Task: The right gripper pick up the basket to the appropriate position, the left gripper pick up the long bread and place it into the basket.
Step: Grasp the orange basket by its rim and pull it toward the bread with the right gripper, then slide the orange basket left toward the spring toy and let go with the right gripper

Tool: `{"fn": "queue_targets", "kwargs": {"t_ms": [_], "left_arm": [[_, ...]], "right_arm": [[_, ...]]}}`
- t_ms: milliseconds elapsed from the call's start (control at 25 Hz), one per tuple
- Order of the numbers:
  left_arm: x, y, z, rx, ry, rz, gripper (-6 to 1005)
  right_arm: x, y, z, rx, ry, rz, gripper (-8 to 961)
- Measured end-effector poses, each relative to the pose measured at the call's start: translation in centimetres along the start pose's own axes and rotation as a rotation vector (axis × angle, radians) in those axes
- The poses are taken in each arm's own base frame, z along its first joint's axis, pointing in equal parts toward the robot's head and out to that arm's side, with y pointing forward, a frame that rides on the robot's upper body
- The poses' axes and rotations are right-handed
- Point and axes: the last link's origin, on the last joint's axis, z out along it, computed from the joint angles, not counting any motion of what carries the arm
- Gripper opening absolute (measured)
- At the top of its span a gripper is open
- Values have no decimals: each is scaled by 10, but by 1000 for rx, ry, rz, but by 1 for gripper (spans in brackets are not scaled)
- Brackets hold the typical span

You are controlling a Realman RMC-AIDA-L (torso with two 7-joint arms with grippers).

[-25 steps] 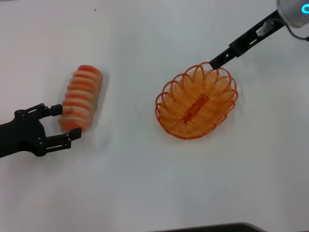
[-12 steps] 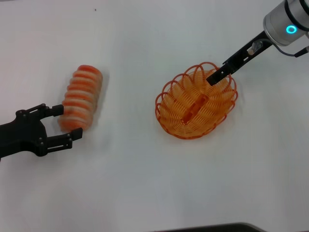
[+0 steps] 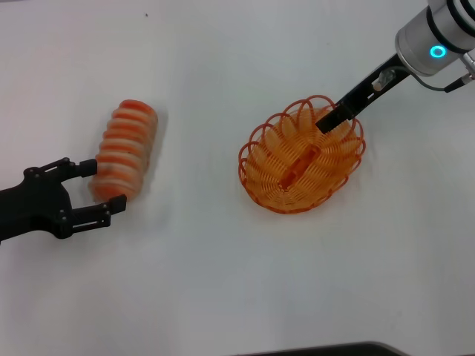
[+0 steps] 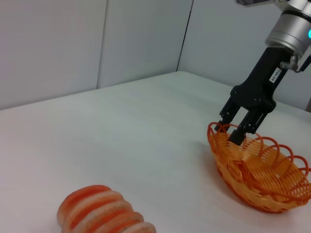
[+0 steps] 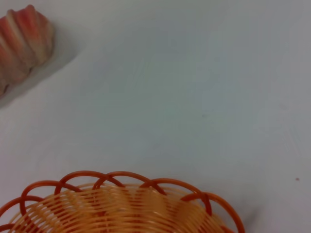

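The orange basket [image 3: 303,154] sits on the white table, right of centre. My right gripper [image 3: 330,121] is at its far rim. In the left wrist view the right gripper [image 4: 236,127] is open, one finger inside and one outside the rim of the basket [image 4: 260,170]. The long bread [image 3: 126,147] lies on the table at the left. My left gripper [image 3: 100,185] is open, its fingers on either side of the bread's near end. The bread also shows in the left wrist view [image 4: 104,213] and the right wrist view [image 5: 22,41], as does the basket rim [image 5: 121,204].
The white table [image 3: 200,267] stretches bare between the bread and the basket. A dark edge [image 3: 326,348] runs along the table's near side. Grey walls [image 4: 97,39] stand behind the table in the left wrist view.
My right gripper has come down from above the basket's far rim to straddle that rim. The left gripper, the bread and the basket have stayed put.
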Motion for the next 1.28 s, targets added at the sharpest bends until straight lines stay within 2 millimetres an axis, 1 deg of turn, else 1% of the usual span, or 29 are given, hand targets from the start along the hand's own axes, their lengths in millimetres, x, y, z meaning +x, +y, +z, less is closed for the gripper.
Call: {"fn": "queue_targets", "kwargs": {"t_ms": [360,600,800,920,1080,1280], "left_arm": [[0,0,0,-3,1,1,859],[0,1,0,-6,2,0,859],[1,1,0,-6,2,0,859],[1,1,0,-7,2,0,859],[1,1,0,-7,3,2,858],[1,1,0,-6,4,2,858]], "right_arm": [[2,0,1,-1,3,-3,549],[2,-1,1,-1,4,-2,302],[4,-2,1,-5,-4,10,117],[4,-4,0,-12,-20,28,98],[6,-9,-6,-49,-76,90,97],[19,-17,-13,-123,-152,209,91]]}}
